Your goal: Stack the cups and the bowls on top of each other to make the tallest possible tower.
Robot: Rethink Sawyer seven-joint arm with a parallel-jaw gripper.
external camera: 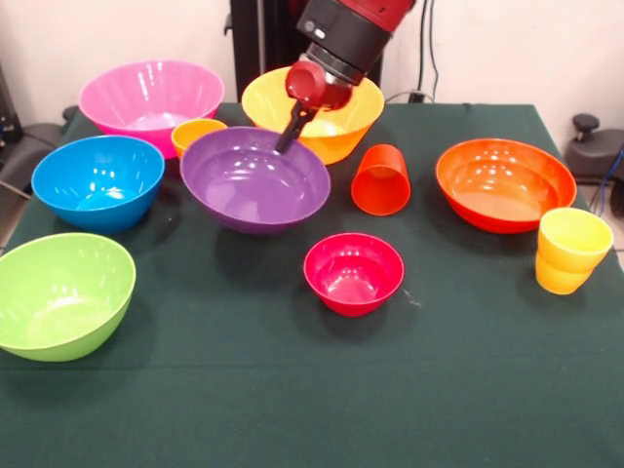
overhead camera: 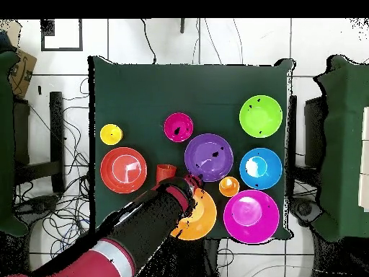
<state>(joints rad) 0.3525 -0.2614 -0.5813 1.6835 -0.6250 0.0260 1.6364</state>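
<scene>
Gripper [external camera: 290,136] at far rim of purple bowl [external camera: 255,178], bowl lying just camera-ward of gripper; gripper is holding the rim.

No readable text in either view.
The bowls, cups, green tablecloth and the robot arm carry no legible labels, brand names, numbers or signs, near or far, left or right.

Green-clothed table [external camera: 292,409], white wall [external camera: 507,49], tiled floor [overhead camera: 144,43]
</scene>
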